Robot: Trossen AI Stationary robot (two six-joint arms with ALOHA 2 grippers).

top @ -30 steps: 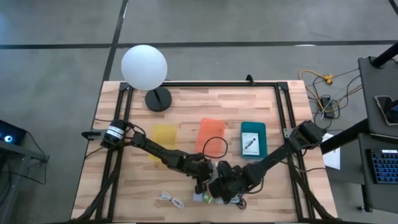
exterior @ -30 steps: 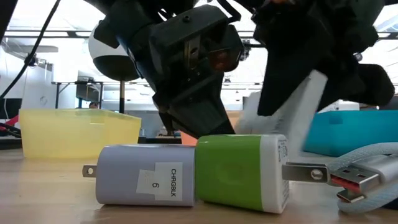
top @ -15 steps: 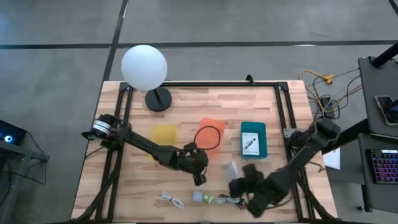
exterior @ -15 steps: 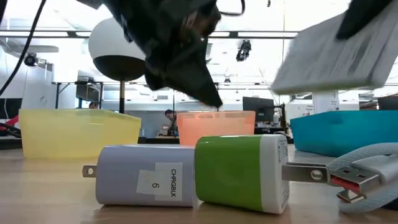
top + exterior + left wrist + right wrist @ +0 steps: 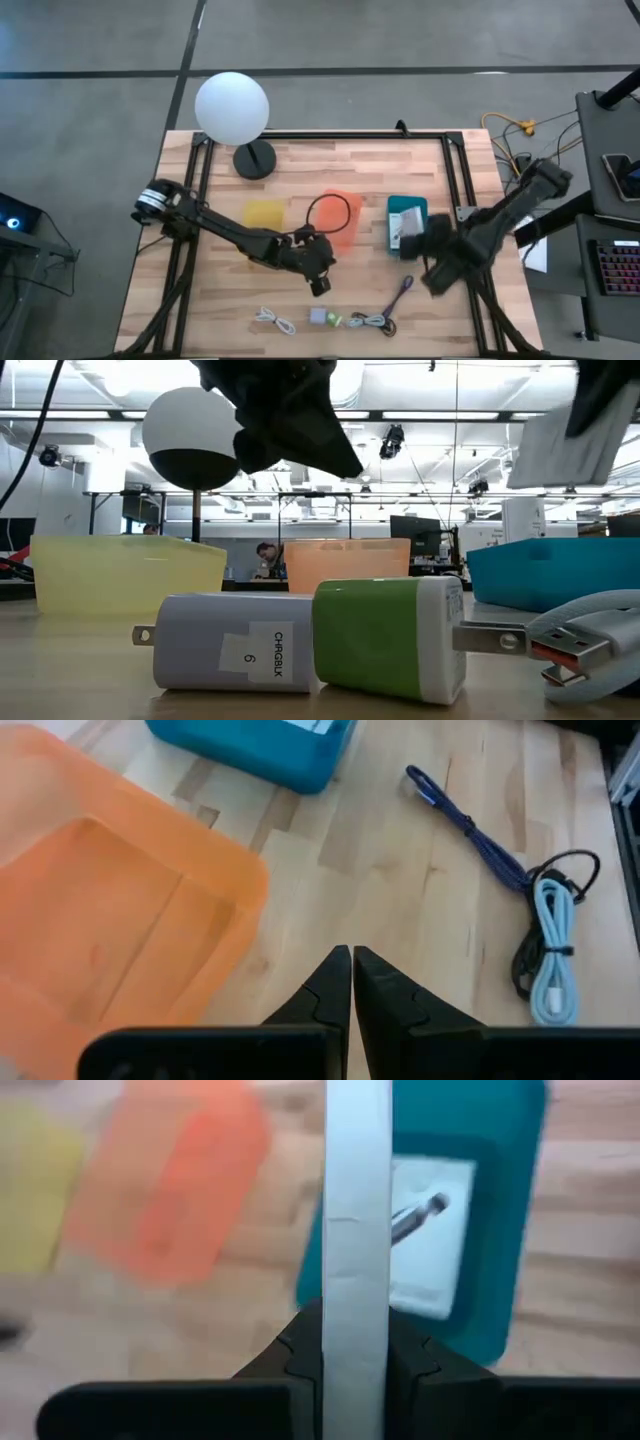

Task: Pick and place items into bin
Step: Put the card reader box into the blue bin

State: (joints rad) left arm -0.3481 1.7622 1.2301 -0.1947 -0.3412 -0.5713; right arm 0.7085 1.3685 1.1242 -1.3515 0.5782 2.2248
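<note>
We see the right gripper [image 5: 356, 1342] clamped on a white card [image 5: 356, 1210], edge-on, its long axis running away from the wrist toward the teal bin [image 5: 407, 226], which already holds another card [image 5: 425, 1245]. The orange bin [image 5: 90, 910] looks bare inside. The left gripper [image 5: 352, 982] is closed and holds nothing, just in front of the orange bin.

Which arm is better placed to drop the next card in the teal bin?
Right. Its gripper already holds a white card at the teal bin, which has one card inside. The left gripper is shut and empty near the orange bin.
</note>
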